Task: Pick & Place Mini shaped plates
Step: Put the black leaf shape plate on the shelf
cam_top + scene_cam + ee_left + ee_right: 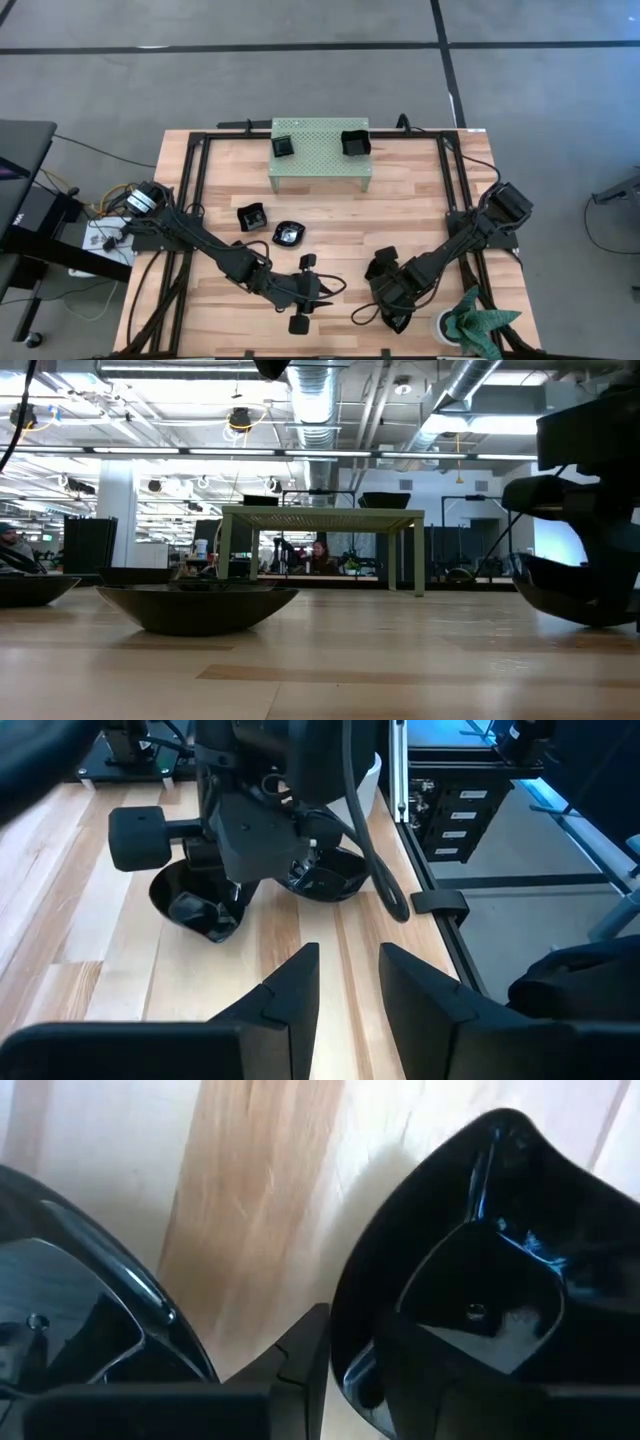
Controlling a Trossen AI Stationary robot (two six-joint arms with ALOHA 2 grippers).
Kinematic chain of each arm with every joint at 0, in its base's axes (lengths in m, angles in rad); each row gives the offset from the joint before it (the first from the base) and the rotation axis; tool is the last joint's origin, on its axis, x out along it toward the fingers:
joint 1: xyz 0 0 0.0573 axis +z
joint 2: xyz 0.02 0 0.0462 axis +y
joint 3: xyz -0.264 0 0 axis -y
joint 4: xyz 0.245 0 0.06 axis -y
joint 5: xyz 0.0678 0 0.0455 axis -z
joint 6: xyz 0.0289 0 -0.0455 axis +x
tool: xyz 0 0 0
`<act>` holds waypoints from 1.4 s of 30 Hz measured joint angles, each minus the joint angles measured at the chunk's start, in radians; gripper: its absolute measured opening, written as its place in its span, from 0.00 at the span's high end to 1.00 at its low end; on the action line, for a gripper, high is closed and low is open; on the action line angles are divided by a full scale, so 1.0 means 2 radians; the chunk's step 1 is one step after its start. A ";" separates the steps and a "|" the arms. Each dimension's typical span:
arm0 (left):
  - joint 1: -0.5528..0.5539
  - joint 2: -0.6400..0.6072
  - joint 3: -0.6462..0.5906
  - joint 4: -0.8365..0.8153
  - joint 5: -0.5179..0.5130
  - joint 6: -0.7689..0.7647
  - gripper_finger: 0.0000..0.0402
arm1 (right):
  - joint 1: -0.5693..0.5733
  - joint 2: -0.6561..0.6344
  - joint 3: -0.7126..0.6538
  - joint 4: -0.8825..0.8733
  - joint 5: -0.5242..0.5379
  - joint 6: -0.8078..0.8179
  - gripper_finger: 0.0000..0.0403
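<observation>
The left gripper (345,985) hung above the desk (110,960), its jaws parted with bare wood between them. Ahead, the right gripper (262,830) sat low over two glossy black plates (195,905) (330,875) close to the desk's edge.

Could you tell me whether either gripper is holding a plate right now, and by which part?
The right gripper has one finger inside a black mini plate, not yet pinching its rim. The left gripper is open and holds nothing.
</observation>
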State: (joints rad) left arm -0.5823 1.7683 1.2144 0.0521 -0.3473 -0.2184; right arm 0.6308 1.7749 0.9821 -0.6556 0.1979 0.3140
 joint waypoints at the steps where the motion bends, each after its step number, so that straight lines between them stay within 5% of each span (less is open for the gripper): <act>1: 0.000 0.000 0.000 0.000 0.000 0.000 0.73 | -0.001 0.003 0.000 0.001 0.001 0.000 0.81; 13: 0.000 0.000 0.000 0.001 0.000 0.000 0.73 | -0.007 -0.022 -0.003 -0.005 0.021 -0.013 0.99; 23: 0.000 0.000 0.000 0.002 0.000 0.005 0.73 | -0.005 -0.064 0.024 -0.040 0.018 -0.021 0.99; 33: 0.030 0.034 0.000 0.070 0.004 0.114 0.73 | -0.012 -0.092 0.039 0.061 0.006 -0.136 1.00; 39: 0.041 0.052 0.000 0.070 0.086 0.108 0.70 | 0.003 -0.092 0.039 0.062 0.005 -0.192 1.00; 42: 0.037 0.054 0.000 0.070 0.087 0.121 0.65 | 0.009 -0.092 0.039 0.065 0.005 -0.202 1.00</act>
State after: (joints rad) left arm -0.5080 1.8763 1.2144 0.1917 -0.1729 0.0243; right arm 0.6496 1.5902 1.0599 -0.5251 0.2072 -0.0903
